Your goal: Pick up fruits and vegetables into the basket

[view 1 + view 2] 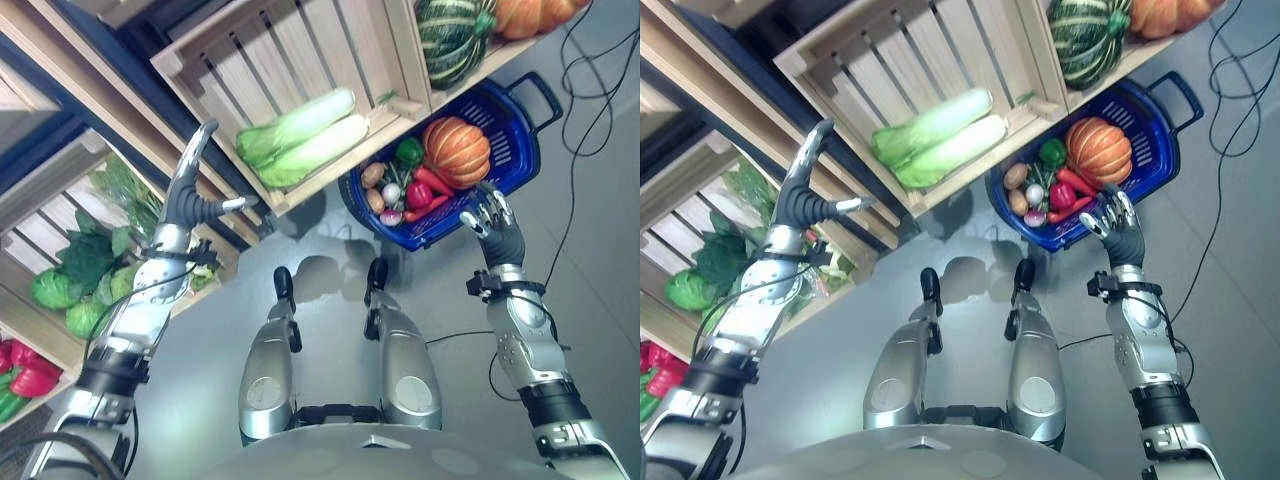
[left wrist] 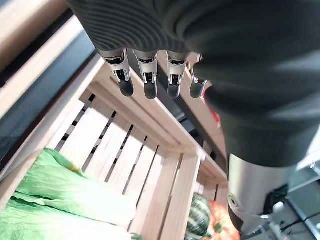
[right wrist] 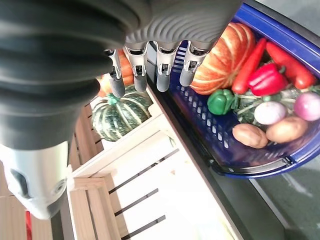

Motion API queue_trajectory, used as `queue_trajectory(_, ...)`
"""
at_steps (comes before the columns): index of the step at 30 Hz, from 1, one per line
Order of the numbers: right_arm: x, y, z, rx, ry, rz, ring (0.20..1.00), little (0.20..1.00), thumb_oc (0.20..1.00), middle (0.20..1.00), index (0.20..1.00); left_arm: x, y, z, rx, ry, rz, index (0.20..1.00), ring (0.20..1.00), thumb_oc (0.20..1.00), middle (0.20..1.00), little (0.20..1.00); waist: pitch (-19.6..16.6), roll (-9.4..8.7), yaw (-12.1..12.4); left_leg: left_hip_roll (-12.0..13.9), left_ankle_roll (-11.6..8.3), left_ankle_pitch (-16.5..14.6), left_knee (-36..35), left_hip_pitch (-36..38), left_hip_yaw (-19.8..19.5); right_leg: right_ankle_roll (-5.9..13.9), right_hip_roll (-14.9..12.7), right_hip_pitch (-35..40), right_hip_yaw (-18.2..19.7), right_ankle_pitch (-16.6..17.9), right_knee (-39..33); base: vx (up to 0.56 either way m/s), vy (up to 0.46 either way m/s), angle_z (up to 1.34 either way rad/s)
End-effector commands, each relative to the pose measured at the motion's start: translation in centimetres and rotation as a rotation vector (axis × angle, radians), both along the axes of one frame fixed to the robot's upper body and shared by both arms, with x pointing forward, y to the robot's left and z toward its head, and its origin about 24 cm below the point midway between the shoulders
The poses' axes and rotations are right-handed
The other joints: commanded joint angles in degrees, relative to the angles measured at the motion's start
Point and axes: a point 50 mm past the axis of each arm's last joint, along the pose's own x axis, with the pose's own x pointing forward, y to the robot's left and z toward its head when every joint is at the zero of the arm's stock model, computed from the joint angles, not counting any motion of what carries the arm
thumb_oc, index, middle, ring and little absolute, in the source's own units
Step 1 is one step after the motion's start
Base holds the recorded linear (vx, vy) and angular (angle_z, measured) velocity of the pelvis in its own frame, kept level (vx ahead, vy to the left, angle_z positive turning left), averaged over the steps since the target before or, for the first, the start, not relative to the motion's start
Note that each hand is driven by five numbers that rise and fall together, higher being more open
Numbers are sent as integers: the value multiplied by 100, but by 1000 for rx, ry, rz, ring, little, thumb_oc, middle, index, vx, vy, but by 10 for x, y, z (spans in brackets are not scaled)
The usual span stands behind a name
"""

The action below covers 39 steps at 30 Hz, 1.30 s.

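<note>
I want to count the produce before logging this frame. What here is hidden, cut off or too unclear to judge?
- Blue basket: the orange pumpkin and top layer hide anything beneath, both eye views.
- Second orange pumpkin: cut by the top edge.
- Red peppers: cut by the left edge.
- Leafy greens: partly behind the left hand's arm.
- Right hand: hides part of the basket's near rim.

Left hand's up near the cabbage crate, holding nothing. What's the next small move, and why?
Probably ease the open left hand toward the Chinese cabbages in the wooden crate: they are the nearest produce, while the blue basket beside the right hand still has room.
</note>
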Motion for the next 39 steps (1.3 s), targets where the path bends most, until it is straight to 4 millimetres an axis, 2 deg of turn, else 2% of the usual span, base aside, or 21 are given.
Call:
queue_trajectory(1,-7,11,15,-4,-94,29,1000,1000,1000,1000,1000,-2,-4,7,50,-70,41,1000,1000,1000,1000,1000,-269,-46,-122,-46,198,-235,505,-579,-57,300,111,-376,137,-715,1013,-44,-81,-1)
queue_trajectory(5,5,23,24,-5,-111,40,1000,1000,1000,1000,1000,13,-16,34,99,-164,83,1000,1000,1000,1000,1000,-68,-53,-222,-9,216,-255,794,-989,26,285,155,-820,215,-773,1365,-42,-59,1)
queue_trajectory(11,11,33,27,-14,-101,77,1000,1000,1000,1000,1000,26,-20,60,122,-245,146,1000,1000,1000,1000,1000,6,-53,-362,39,213,-233,957,-1408,146,260,230,-1319,318,-807,1633,-12,6,-9)
queue_trajectory(15,13,38,29,-39,-86,109,1000,1000,1000,1000,1000,34,-15,86,161,-323,223,1000,1000,1000,1000,1000,6,-23,-512,58,196,-252,1156,-1771,229,179,316,-1713,410,-859,1821,6,50,-14)
queue_trajectory(22,12,38,29,-82,-60,136,1000,1000,1000,1000,1000,44,0,115,131,-374,329,1000,1000,1000,1000,1000,6,67,-736,76,167,-242,1250,-2049,346,96,362,-2128,553,-892,1979,28,98,-15)
queue_trajectory(28,13,37,34,-121,-60,150,1000,1000,1000,1000,1000,54,9,126,83,-366,421,1000,1000,1000,1000,1000,6,133,-871,78,136,-226,1261,-2192,414,56,372,-2376,653,-908,2044,45,102,-10)
queue_trajectory(29,14,37,35,-126,-58,152,1000,1000,1000,1000,1000,57,11,126,73,-357,440,1000,1000,1000,1000,1000,6,134,-903,48,85,-386,1301,-2127,363,98,368,-2327,714,-1087,2118,112,95,-3)
queue_trajectory(30,14,37,36,-134,-58,155,1000,1000,1000,1000,1000,59,14,127,60,-352,457,1000,1000,1000,1000,1000,6,138,-926,44,80,-387,1312,-2150,366,91,368,-2358,728,-1094,2133,33,74,-2)
queue_trajectory(31,15,38,37,-141,-61,158,1000,1000,1000,1000,1000,60,16,128,50,-350,473,1000,1000,1000,1000,1000,6,142,-933,66,123,-234,1287,-2252,427,37,373,-2464,694,-937,2093,-41,69,0)
queue_trajectory(33,15,38,39,-152,-61,165,1000,1000,1000,1000,1000,64,22,128,18,-343,511,1000,1000,1000,1000,1000,6,145,-973,58,113,-245,1313,-2291,436,24,374,-2522,724,-948,2115,38,83,0)
queue_trajectory(34,15,38,38,-160,-57,167,1000,1000,1000,1000,1000,67,25,127,-3,-331,531,1000,1000,1000,1000,1000,6,144,-1006,29,64,-425,1382,-2223,388,64,362,-2469,780,-1141,2206,127,117,-3)
queue_trajectory(39,16,39,40,-173,-52,186,1000,1000,1000,1000,1000,79,45,118,-127,-242,653,1000,1000,1000,1000,1000,6,121,-1128,-5,58,-493,1548,-2412,387,37,387,-2685,891,-1155,2305,62,84,-6)
